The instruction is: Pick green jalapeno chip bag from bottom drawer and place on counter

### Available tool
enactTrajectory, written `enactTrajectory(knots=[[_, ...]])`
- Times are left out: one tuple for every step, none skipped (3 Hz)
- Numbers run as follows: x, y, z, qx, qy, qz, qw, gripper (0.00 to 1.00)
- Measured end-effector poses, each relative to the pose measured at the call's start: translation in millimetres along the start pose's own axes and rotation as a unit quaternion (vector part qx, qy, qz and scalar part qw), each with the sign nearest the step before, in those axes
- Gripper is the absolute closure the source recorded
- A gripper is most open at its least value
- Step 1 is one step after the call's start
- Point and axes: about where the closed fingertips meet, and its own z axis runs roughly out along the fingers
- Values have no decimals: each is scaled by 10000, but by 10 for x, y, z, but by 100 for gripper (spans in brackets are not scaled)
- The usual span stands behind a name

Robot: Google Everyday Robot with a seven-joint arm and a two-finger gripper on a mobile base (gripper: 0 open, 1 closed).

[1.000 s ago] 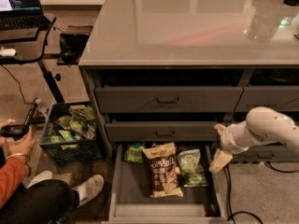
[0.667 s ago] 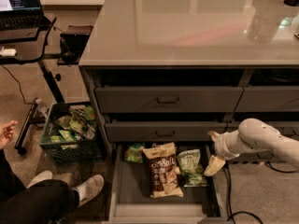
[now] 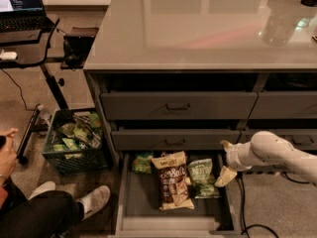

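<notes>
My end effector (image 3: 225, 161) spread wide, holding nothing, just right of the green chip bag (image 3: 202, 178), bag lying flat in the open bottom drawer (image 3: 143, 205), next to a brown bag (image 3: 172, 180).

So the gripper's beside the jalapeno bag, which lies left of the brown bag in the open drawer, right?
No: the camera view shows the green jalapeno chip bag right of the brown bag in the open bottom drawer, with the gripper beside it.
</notes>
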Motion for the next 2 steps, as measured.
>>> enactTrajectory(knots=[[268,-107,420,104,-13,-17,9999,0],[467,-205,848,97,-49,-163,9998,0]])
